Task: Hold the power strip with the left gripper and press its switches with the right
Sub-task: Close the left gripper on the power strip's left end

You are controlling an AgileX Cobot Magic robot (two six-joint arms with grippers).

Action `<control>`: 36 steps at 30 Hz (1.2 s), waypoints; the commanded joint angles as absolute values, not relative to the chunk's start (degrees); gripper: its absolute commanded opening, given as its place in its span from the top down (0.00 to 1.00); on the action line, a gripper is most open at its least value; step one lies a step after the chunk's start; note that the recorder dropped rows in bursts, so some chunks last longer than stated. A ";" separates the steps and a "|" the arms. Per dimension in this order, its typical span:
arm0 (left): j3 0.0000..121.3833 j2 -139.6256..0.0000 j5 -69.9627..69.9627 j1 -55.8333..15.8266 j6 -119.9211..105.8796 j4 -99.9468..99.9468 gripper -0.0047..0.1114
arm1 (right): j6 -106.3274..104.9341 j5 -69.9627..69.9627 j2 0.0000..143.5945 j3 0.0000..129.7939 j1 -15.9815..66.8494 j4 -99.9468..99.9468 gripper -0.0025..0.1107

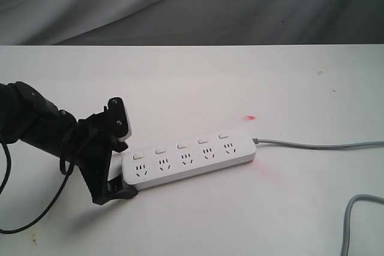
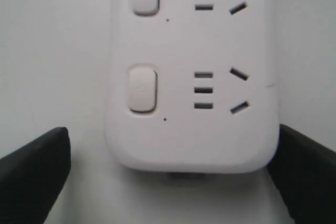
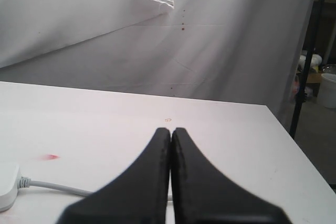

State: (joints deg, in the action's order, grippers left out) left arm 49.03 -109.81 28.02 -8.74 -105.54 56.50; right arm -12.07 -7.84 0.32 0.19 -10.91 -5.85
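Entry: power strip point(image 1: 189, 157), lying flat and aslant on the tabletop point(image 1: 240, 82), with its grey cord point(image 1: 318, 145) trailing off to the right. I am finding the left pincer point(image 1: 125, 163) released and spread wide, straddling the rounded end away from the cord. One jaw is sitting just beside the strip's edge, perhaps touching, and the other is standing apart. Nothing is being gripped. The right pincer point(image 3: 171, 132) is showing clenched and empty, off past the cord end, with none of the switches point(image 1: 183, 146) under it. I am judging the step in hand to be clamping. I am aiming to centre first so both jaws meet the side walls together, staying low and clear of the nearest switch.
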 commanded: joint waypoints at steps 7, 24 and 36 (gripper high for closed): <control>49.06 -110.25 28.26 -8.60 -108.64 54.32 0.25 | -11.83 -7.82 0.00 0.00 -11.38 -5.46 0.98; 49.68 -110.25 21.56 -8.60 -114.62 54.32 0.56 | -11.83 -7.82 0.00 0.00 -11.38 -5.46 0.98; 52.63 -110.25 25.69 -8.60 -115.06 51.08 0.56 | -11.83 -7.82 0.00 0.00 -11.38 -5.46 0.98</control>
